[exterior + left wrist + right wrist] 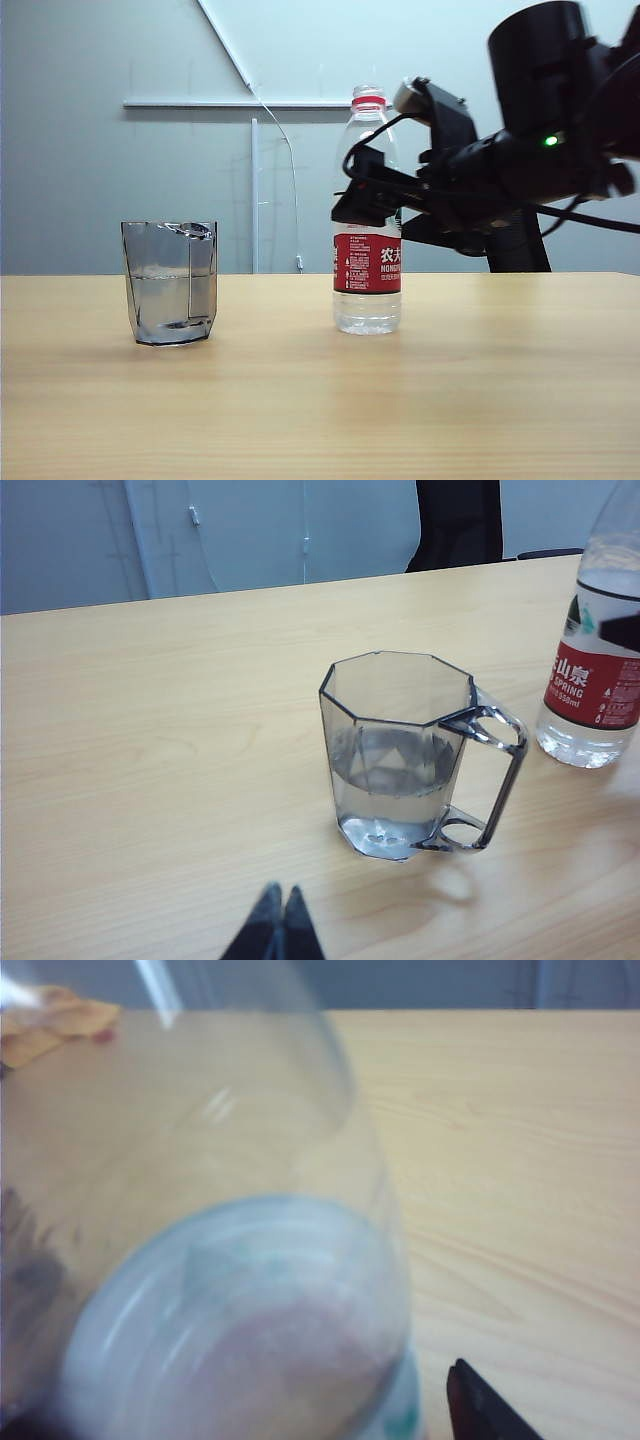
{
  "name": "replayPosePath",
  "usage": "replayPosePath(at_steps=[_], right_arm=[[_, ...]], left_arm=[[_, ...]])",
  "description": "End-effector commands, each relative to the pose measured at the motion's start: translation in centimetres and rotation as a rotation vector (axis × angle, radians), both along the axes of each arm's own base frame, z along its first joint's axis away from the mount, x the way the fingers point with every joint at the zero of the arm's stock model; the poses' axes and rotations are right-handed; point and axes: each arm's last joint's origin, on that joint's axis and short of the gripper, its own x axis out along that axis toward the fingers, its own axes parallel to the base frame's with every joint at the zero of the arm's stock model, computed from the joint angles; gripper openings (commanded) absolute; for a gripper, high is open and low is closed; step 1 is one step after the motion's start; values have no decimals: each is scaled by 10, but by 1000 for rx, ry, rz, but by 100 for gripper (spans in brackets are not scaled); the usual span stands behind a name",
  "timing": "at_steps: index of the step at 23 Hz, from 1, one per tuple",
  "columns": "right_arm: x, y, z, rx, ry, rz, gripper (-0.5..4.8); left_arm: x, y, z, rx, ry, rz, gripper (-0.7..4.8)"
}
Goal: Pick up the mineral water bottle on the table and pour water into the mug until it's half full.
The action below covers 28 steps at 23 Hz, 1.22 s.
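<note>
The bottle [367, 210] stands upright on the table [320, 400], the right end effector [372, 195] spread around its upper body. The mug [170, 282], part-filled with water [392, 765], stands well apart from the bottle. The left end effector [278, 930], pressed together, hovers near the mug.

On the desk [320, 400] the mineral water bottle [367, 290] stands upright, the mug [170, 283] (part filled with water [160, 300]) well apart. The right tool [372, 195] sits open around the bottle's upper body.
</note>
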Motion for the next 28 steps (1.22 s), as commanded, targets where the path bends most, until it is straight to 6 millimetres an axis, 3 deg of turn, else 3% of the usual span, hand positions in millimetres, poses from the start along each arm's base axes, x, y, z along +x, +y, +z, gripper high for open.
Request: replayPosePath(at_steps=[1, 6, 12, 13, 14, 15, 17, 28], right_arm=[[-12, -6, 4, 12, -16, -1, 479], [-39, -21, 4, 31, 2, -10, 479], [-87, -46, 16, 74, 36, -2, 479], [-96, -50, 20, 70, 51, 16, 387], [-105, -54, 25, 69, 58, 14, 248], [-109, -57, 28, 66, 63, 13, 177], [-123, -64, 40, 66, 55, 10, -12], [-162, -89, 70, 118, -90, -99, -8]], left_arm=[[0, 0, 2, -9, -12, -1, -2], [2, 6, 2, -9, -12, 68, -2], [7, 31, 2, -7, -14, 331, -2], [8, 36, 2, -7, -14, 381, -2], [8, 40, 2, -7, -14, 417, -2], [7, 41, 2, -6, -14, 433, -2], [7, 45, 2, -6, -14, 474, -2], [7, 46, 2, -6, -14, 478, -2]])
